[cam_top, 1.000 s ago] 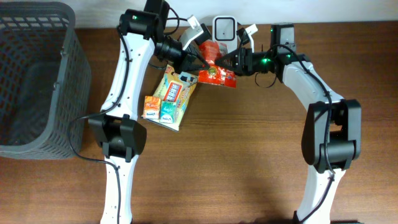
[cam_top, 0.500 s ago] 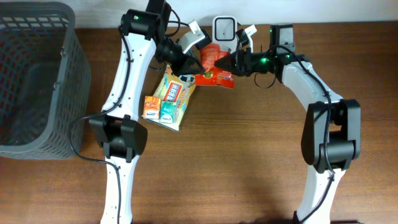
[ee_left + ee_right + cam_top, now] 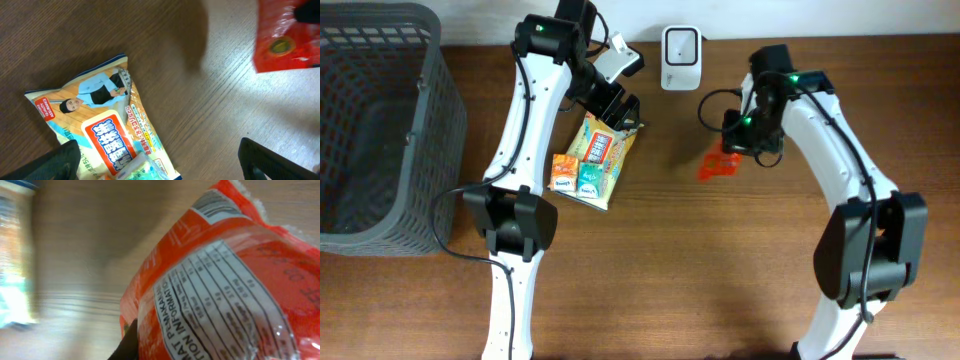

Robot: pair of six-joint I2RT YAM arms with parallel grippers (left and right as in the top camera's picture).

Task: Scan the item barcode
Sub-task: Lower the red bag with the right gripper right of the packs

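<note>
The red plastic snack packet (image 3: 717, 168) is gripped at its edge by the right gripper (image 3: 735, 148), whose jaws are closed on it. The packet is held over the brown wooden table (image 3: 720, 280), near the white box-shaped barcode scanner (image 3: 680, 45) at the far edge but clearly apart from it. A white nutrition label (image 3: 225, 295) is seen on the packet in the right wrist view. The left gripper (image 3: 620, 108) is spread wide, with nothing between its fingers, over a yellow printed snack bag (image 3: 100, 120) lying flat among other small packets. A dark grey mesh basket (image 3: 370, 130) is placed beyond the left arm.
</note>
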